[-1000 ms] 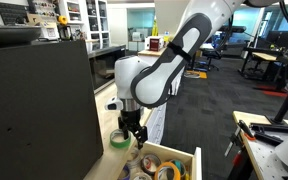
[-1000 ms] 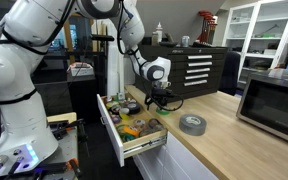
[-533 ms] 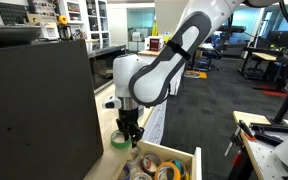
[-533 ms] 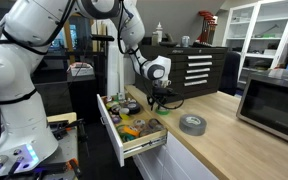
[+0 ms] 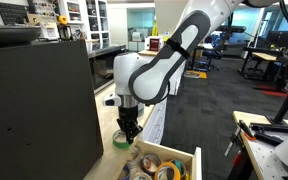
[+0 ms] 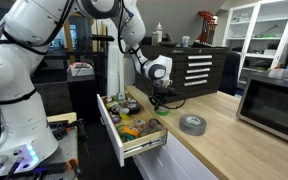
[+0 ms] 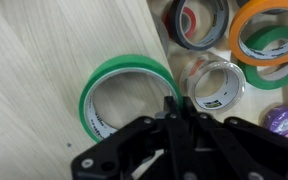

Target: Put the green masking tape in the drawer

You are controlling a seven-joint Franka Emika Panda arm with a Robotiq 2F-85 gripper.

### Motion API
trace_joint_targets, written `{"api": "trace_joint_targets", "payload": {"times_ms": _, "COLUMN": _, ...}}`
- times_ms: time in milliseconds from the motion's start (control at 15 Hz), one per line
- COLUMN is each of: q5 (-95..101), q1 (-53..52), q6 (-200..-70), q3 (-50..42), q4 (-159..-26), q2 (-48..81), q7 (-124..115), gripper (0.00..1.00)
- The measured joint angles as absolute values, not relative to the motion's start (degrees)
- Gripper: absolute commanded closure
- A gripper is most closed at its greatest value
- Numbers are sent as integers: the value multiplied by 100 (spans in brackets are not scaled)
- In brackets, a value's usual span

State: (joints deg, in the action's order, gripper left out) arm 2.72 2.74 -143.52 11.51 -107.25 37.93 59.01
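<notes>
Wood countertop, centre-left of wrist view: green masking tape (image 7: 119, 68) sits just beside the drawer (image 6: 146, 148). Gripper (image 7: 174, 102) narrow, apparently pinching its right rim. Risk: single-wall pinch slips, roll drops short.

– How's the light?
– Bright, even and diffuse indoors, with only soft shadows. One exterior view has a dim left side.
– Sharpness?
– Both exterior views are small and soft. In the wrist view the gripper (image 7: 174, 102) is dark and blurred, the tape (image 7: 122, 66) fairly crisp and the counter (image 7: 34, 60) pale.
</notes>
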Motion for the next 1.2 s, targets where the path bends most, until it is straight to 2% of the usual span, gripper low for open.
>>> {"api": "trace_joint_targets", "payload": {"times_ms": 733, "q5": 435, "q1": 154, "q6": -14325, "q3": 1128, "q4": -10881, "q2": 3223, "q7": 5940, "gripper": 97}}
{"api": "trace_joint_targets", "payload": {"times_ms": 1200, "q5": 443, "q1": -91, "q6": -14332, "q3": 1157, "q4": -11899, "q2": 2347, "q7": 5688, "gripper": 97}}
